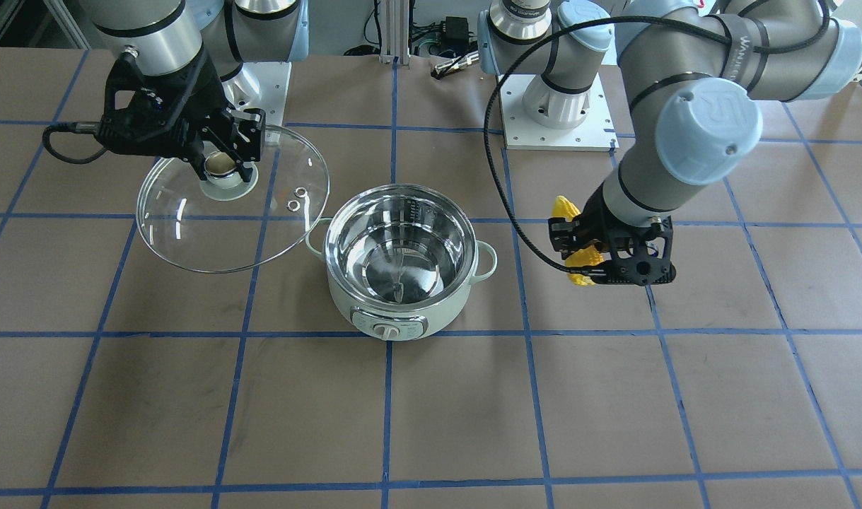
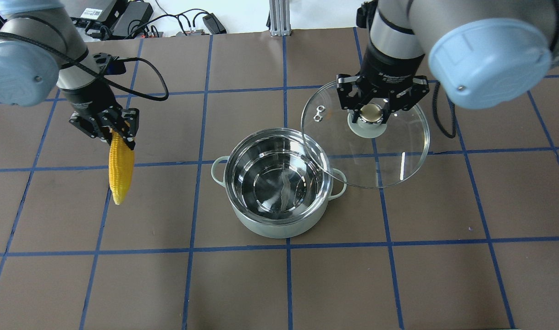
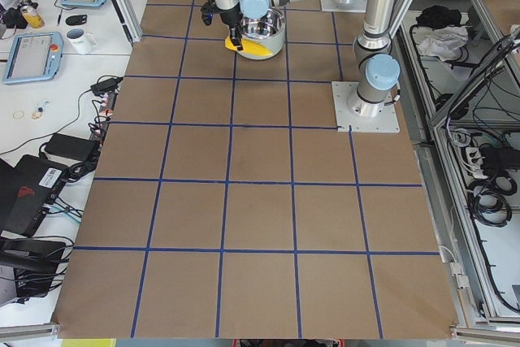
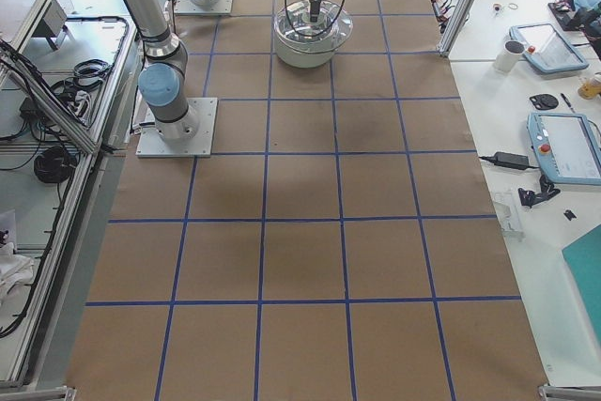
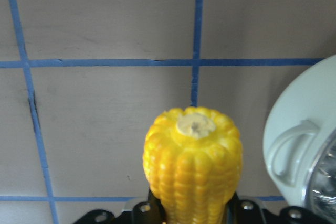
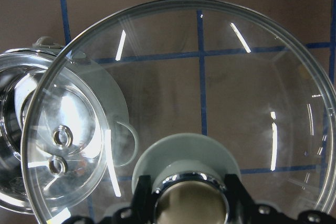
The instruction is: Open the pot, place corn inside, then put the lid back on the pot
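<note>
Opening done: lid (image 2: 389,153) clamped in right gripper (image 2: 371,114), upper right of overhead view, beside empty pot (image 2: 279,228) at centre. Corn (image 2: 121,169) clamped in left gripper (image 2: 117,131), middle left. Remaining: 2 steps.

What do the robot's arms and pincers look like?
The left arm and right arm are shiny grey tubes with round pale-blue joint caps. The left pincer and right pincer are black, with black cables looping beside them.

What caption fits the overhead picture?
The left end effector grips the corn; the right end effector holds the lid off the empty pot.
</note>
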Controlling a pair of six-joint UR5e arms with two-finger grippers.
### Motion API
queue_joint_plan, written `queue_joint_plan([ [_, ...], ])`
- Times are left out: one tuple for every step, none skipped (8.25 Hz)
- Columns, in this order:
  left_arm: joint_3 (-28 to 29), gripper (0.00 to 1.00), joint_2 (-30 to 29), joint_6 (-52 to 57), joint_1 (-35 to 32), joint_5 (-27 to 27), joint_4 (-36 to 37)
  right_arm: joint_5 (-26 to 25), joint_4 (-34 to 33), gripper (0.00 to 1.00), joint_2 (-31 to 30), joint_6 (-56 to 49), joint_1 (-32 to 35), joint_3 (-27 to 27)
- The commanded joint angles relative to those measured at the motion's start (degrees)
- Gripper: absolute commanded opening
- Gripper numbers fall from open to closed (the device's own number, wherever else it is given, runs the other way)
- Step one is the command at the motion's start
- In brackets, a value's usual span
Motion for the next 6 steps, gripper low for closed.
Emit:
queue_joint_plan([
  [1.86,0.0,0.76,-7.73,-7.97,-5.96,-0.14,-0.66,1.45,0.0,-0.62,-1.01,-1.17,0.0],
  [1.77,0.0,0.33,-8.52,-9.47,-7.02,-0.14,-0.49,2.41,0.0,-0.62,-1.1,-1.09,0.08],
  [1.77,0.0,-0.46,-11.4,-11.31,-8.42,0.21,-0.67,2.34,0.0,-0.71,-1.1,-1.09,0.08],
  [1.77,0.0,-0.55,-12.47,-13.59,-10.61,0.39,-0.93,2.42,0.0,-0.71,-1.1,-1.0,0.08],
  [1.77,0.0,-0.99,-12.57,-15.88,-10.72,0.48,-0.93,2.51,0.0,-0.71,-1.1,-1.0,0.08],
  [1.77,0.0,-1.86,-12.49,-16.33,-10.81,1.26,-0.93,2.6,0.0,-0.88,-1.1,-1.09,0.08],
])
